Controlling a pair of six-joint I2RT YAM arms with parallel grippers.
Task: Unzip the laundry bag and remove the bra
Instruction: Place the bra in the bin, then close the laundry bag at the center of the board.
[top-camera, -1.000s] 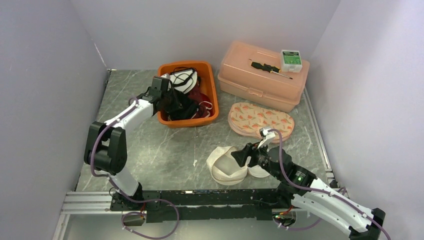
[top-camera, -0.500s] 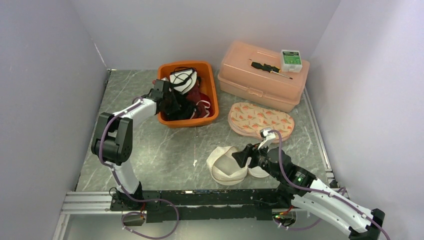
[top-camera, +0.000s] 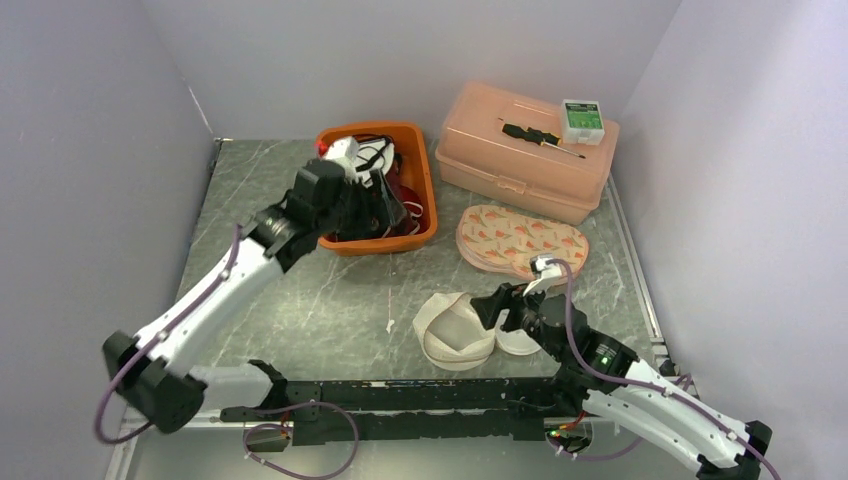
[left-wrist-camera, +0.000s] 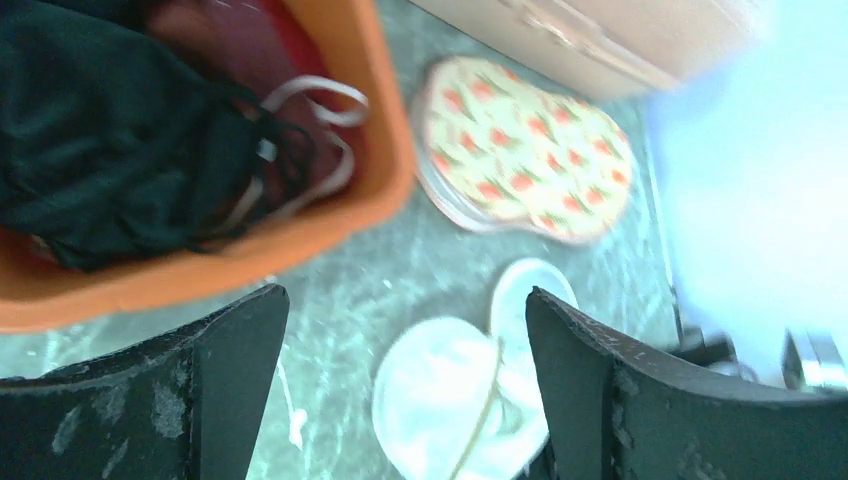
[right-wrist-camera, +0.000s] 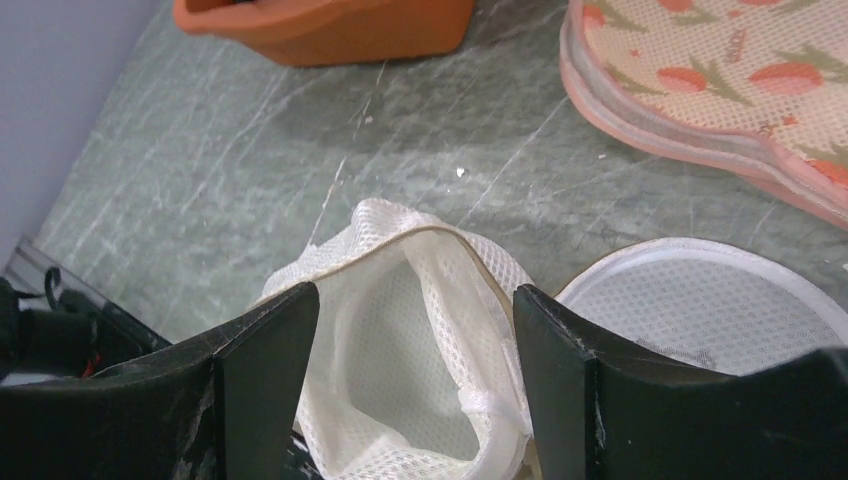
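The white mesh laundry bag (top-camera: 452, 330) lies unzipped and gaping near the table's front; it also shows as the bag (right-wrist-camera: 400, 370) and, blurred, as the bag (left-wrist-camera: 440, 400). My right gripper (top-camera: 492, 306) is open, and its fingers straddle the bag's raised rim; the gripper (right-wrist-camera: 412, 295) holds nothing tight. A black bra (left-wrist-camera: 100, 130) lies in the orange bin (top-camera: 420, 235) among red and white garments. My left gripper (top-camera: 382, 205) hovers over the bin's front edge. It is open, and nothing sits between the tips of the gripper (left-wrist-camera: 402, 300).
A flat round white mesh panel (top-camera: 520, 343) lies beside the bag. A tulip-print pouch (top-camera: 522, 240) lies behind it. At the back right, a peach plastic box (top-camera: 525, 160) carries a screwdriver (top-camera: 540, 137) and a small green-white box (top-camera: 582, 119). Grey walls close in three sides.
My left gripper has opened over the bin, and the left arm has risen. The right gripper has barely shifted at the bag.
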